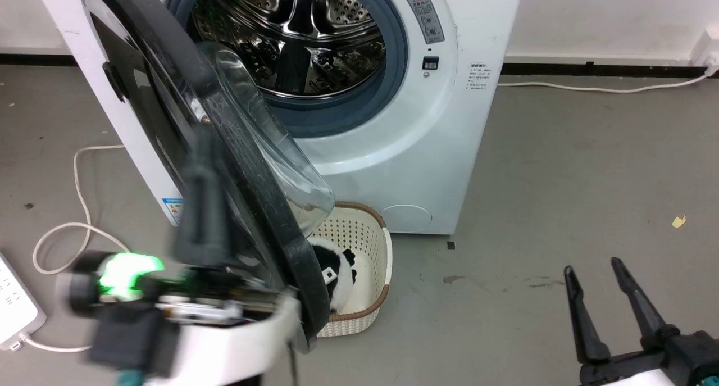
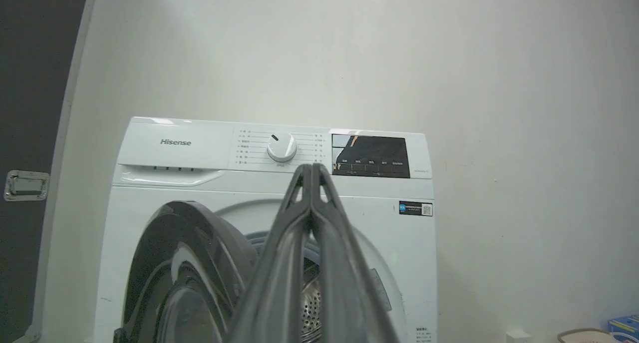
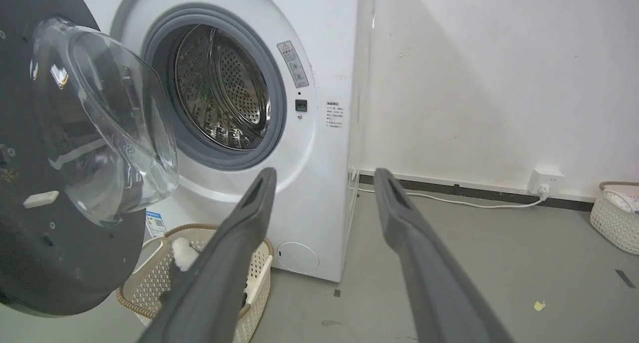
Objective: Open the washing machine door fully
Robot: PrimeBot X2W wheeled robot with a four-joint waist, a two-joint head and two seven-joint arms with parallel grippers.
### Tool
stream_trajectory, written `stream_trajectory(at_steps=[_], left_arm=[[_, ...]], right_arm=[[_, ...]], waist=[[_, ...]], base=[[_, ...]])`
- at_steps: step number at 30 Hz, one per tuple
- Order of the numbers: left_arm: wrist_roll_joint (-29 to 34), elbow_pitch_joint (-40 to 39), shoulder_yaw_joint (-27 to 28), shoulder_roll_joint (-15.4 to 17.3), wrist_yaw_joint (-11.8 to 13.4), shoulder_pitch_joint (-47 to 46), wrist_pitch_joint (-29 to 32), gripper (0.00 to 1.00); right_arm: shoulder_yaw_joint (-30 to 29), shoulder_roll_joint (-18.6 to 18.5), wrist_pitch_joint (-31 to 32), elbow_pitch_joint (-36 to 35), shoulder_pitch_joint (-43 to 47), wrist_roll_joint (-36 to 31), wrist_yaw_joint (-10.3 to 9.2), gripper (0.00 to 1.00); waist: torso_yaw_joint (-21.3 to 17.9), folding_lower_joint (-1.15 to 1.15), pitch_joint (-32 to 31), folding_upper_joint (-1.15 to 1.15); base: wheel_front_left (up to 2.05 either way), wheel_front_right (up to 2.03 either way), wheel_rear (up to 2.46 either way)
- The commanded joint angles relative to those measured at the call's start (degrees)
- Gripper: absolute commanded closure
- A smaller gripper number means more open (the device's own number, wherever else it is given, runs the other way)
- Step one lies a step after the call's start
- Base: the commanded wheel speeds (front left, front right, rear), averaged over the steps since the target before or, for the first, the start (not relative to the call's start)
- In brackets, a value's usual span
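Check the left gripper [image 2: 312, 169] in its wrist view: the fingers are pressed together at frame centre, with nothing between them. In the head view, the washing machine door [image 1: 140, 94] stands angled outward at left of centre, leaving the drum [image 1: 292, 37] uncovered at top centre. A basket [image 1: 387, 251] sits below. At lower right, the right gripper [image 1: 593, 266] has its jaws wide and empty.

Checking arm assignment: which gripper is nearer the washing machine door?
Left. The left gripper sits shut by the outer face of the washing machine door; the right gripper hangs open well off to its right.
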Motion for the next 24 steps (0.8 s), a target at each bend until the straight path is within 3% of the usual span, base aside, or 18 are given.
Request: stream_trajectory(at_steps=[1,7,13,24], left_arm=[[-0.1,1.0,-1.2,0.1,-0.5,0.8,0.5,1.0],[0.3,8.3,-9.3,0.1,-2.5,2.2,2.8,1.0],[-1.7,18.0,-15.3,0.0,-1.8,4.0,5.4,1.0],[-5.5,30.6,-13.3,0.1,1.6,3.2,3.3,1.0]], right_arm=[[-0.3,0.3,-0.3,0.3,-0.6,0.1,0.05,0.0],[-0.7,0.3,-0.3,0.5,-1.6,0.4,0.05,0.0],[-0.7,0.3,-0.3,0.8,-2.3,0.8,0.05,0.0],[-1.0,0.3,-0.3,1.3,-2.2,1.2,0.05,0.0]], waist=[[0.0,0.0,0.2,0.0],[-0.1,0.0,1.4,0.0],[-0.1,0.0,2.1,0.0],[0.9,0.0,2.0,0.0]], base=[[0.0,0.0,0.0],[0.0,0.0,0.0],[0.0,0.0,0.0],[0.0,0.0,0.0]])
